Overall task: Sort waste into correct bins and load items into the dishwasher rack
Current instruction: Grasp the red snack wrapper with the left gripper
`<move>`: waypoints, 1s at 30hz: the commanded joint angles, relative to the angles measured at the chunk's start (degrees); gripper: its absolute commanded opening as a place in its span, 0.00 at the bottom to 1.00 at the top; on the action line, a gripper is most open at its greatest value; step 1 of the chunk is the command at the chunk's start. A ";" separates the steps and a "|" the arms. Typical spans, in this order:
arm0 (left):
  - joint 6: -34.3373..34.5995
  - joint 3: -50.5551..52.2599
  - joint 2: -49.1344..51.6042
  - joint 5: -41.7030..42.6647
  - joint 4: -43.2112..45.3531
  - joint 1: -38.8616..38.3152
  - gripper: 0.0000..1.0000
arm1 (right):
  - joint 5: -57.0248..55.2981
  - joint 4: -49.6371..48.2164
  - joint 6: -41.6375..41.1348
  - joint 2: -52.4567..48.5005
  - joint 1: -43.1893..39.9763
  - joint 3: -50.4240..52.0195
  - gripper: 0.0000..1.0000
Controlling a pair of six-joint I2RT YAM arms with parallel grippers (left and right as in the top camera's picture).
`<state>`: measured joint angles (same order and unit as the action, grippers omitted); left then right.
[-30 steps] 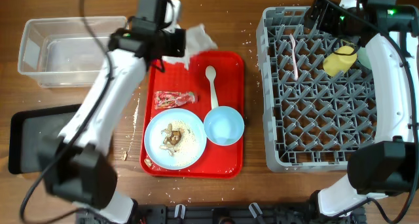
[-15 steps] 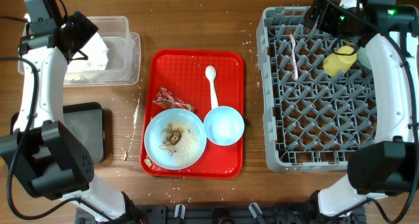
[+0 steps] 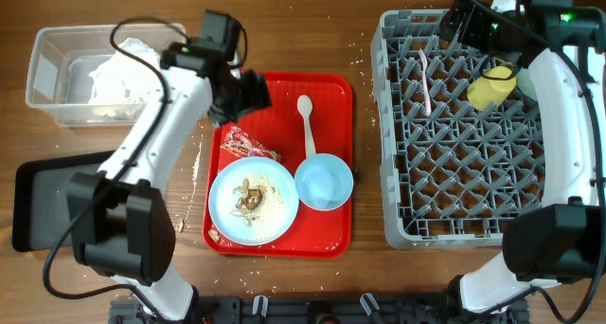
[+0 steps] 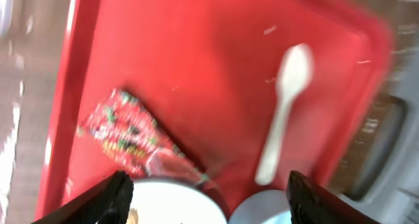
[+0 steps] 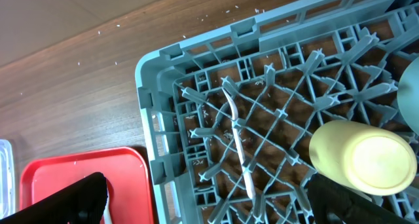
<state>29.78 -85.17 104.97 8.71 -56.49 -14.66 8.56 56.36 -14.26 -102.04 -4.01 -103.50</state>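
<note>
My left gripper [image 3: 251, 92] hangs open and empty over the red tray's far left part. Below its fingers [image 4: 114, 194] lie the red shiny wrapper [image 4: 131, 135], the white spoon [image 4: 281, 112], the light blue plate [image 4: 163, 207] and the light blue bowl [image 4: 268, 212]. From above, the wrapper [image 3: 248, 146] touches the plate [image 3: 253, 201], which carries rice and brown scraps. Crumpled napkins [image 3: 123, 68] fill the clear tub [image 3: 47, 73]. My right gripper [image 5: 216, 204] stands open above the grey rack [image 3: 473, 172], which holds the pink fork [image 5: 239, 145] and yellow cup [image 5: 366, 155].
The spoon [image 3: 305, 125] and bowl [image 3: 324, 182] sit on the red tray [image 3: 284, 243]. The black tray [image 3: 47, 206] lies at the near left, partly under my left arm. Rice grains dot the wood between the tray and the rack.
My left arm carried a napkin from the tray to the clear tub, let it go there, and swung back over the red tray with its jaws open. The right arm stayed still.
</note>
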 commanded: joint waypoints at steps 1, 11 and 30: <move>16.35 8.74 -0.15 -5.40 5.01 -0.61 0.77 | -0.15 -0.15 -0.79 1.11 0.17 -0.74 1.00; 21.70 17.14 3.96 -7.76 19.56 -1.29 0.53 | -0.15 -0.15 -0.79 1.11 0.17 -0.74 1.00; 16.90 3.28 -4.02 -24.76 18.75 2.43 0.04 | -0.15 -0.15 -0.79 1.11 0.17 -0.74 1.00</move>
<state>47.86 -77.60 107.28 -6.92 -39.46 -16.71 8.56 56.34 -14.26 -102.04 -4.01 -103.50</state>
